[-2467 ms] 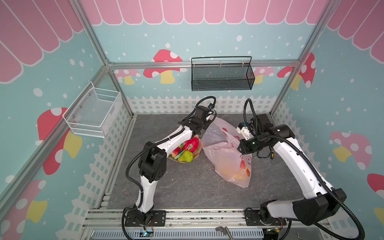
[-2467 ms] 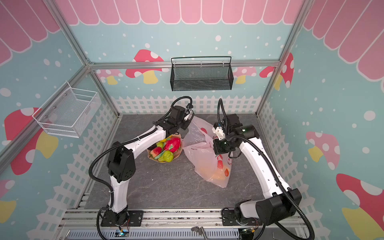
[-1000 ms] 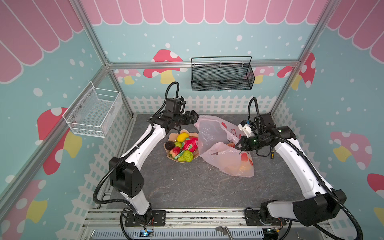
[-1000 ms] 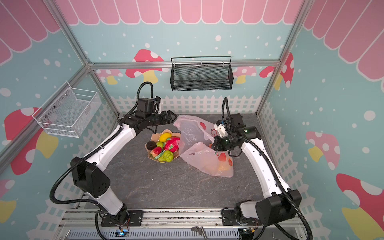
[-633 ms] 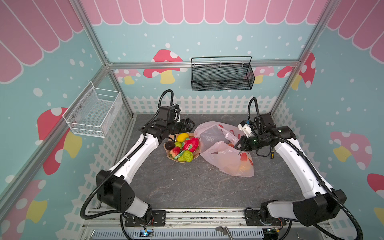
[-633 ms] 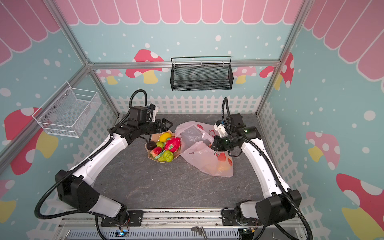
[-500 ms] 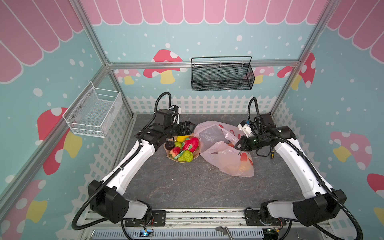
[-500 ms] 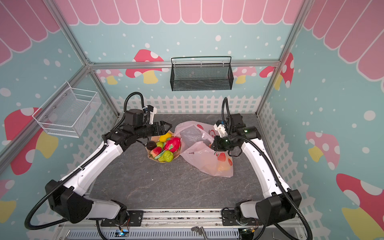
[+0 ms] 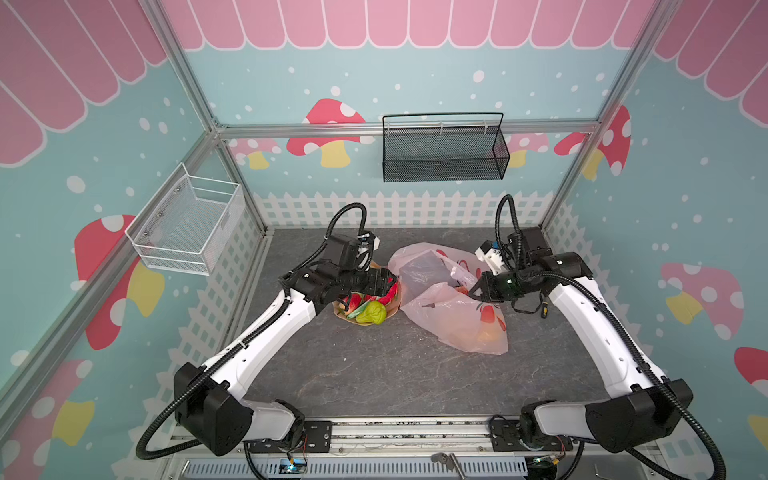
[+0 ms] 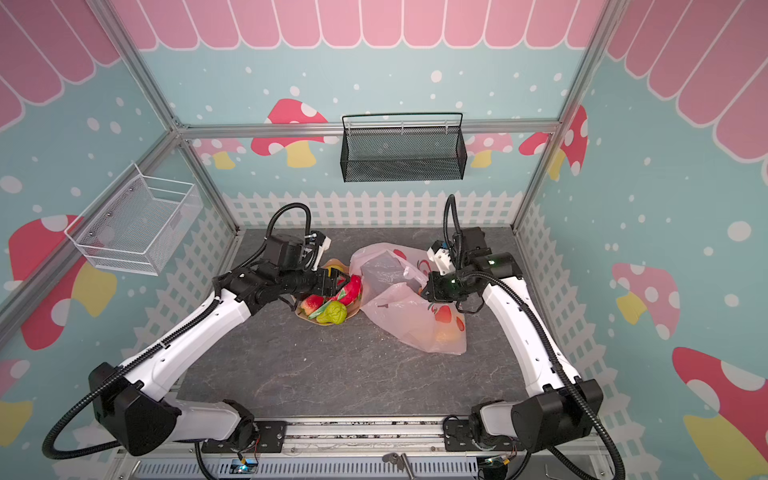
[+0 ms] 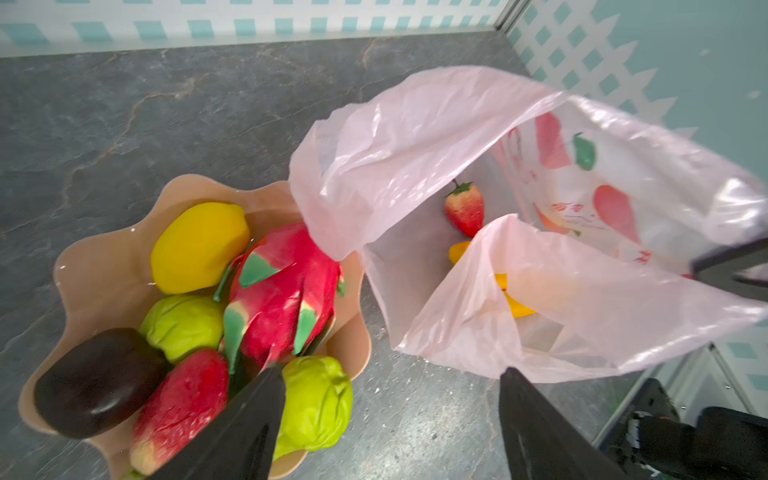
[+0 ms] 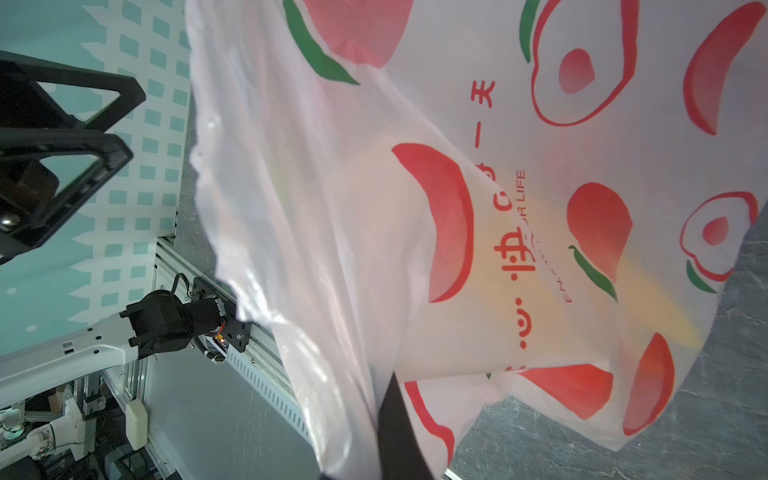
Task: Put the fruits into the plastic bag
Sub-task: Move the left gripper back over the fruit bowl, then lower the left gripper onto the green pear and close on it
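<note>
Probably slick and stiff, the dragon fruit (image 11: pixel 282 291) suits the spread left fingers (image 11: pixel 249 424) mid-body; right fingers (image 12: pixel 395 428) clamp the limp bag (image 11: pixel 415 137).

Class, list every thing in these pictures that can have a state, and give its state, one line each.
plastic bag, mouth open, strawberry and yellow fruit inside
dish, filled with fruits
left gripper, open, empty, above the dish's edge
right gripper, shut on the plastic bag's rim
black mesh basket, hung on the back wall, looks empty
white wire basket, hung on the left wall, looks empty
</note>
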Robot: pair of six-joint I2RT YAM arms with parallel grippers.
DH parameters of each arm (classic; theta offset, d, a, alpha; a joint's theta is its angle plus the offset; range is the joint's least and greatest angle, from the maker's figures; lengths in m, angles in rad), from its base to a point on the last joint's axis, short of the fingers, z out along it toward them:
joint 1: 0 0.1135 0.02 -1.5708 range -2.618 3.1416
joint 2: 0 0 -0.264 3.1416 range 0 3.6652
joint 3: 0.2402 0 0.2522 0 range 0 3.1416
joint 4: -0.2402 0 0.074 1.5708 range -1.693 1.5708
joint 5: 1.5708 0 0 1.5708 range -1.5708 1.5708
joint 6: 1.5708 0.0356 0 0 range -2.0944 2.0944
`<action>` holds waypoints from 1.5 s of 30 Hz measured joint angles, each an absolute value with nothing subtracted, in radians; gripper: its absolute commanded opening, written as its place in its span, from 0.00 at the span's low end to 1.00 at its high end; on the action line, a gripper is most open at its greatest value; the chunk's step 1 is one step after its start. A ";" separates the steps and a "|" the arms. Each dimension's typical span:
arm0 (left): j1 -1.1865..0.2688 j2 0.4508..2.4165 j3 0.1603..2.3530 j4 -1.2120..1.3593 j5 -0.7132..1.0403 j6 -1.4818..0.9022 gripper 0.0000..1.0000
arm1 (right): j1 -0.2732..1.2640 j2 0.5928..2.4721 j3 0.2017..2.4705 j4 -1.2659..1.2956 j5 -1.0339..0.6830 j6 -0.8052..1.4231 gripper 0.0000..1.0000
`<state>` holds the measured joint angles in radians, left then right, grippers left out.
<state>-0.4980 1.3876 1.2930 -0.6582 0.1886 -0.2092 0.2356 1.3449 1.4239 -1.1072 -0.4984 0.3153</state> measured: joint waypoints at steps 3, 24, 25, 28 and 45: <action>-0.496 1.422 1.317 -0.719 0.144 -0.182 0.82 | 0.236 1.345 1.424 -1.108 -0.498 0.315 0.00; -0.490 1.512 1.271 -0.863 0.171 -0.022 0.90 | 0.236 1.345 1.424 -1.124 -0.498 0.299 0.00; -0.493 1.528 1.272 -0.865 0.167 -0.022 0.90 | 0.236 1.345 1.424 -1.125 -0.498 0.298 0.00; -0.502 1.585 1.281 -0.879 0.150 -0.023 0.90 | 0.236 1.345 1.424 -1.126 -0.498 0.296 0.00; -0.551 1.698 1.349 -0.917 0.037 -0.048 0.87 | 0.236 1.345 1.424 -1.137 -0.498 0.291 0.00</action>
<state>-0.5510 1.6978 1.3491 -0.9169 0.0372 -0.0479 0.2356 1.3449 1.4242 -1.1374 -0.4976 0.2909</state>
